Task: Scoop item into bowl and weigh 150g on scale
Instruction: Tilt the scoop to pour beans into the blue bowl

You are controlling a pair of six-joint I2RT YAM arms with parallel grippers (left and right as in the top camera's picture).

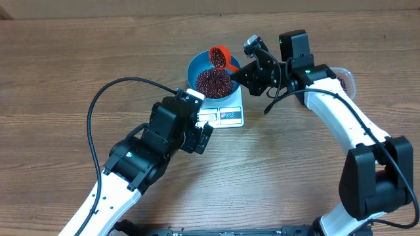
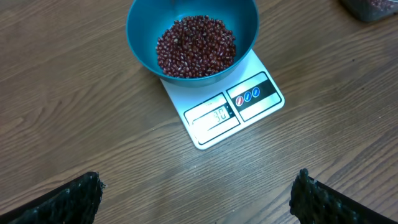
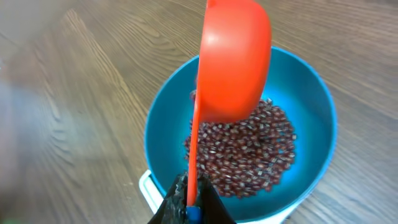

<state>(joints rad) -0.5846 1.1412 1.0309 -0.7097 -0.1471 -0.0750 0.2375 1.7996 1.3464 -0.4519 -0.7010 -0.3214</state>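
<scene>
You see a smooth, glossy blue plastic bowl, a matt grainy wooden table, and a shiny orange-red plastic scoop.

Blue bowl, red-brown beans, red scoop

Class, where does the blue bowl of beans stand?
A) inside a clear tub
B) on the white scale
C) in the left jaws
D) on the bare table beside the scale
B: the left wrist view shows the blue bowl sitting on the white scale.
</scene>
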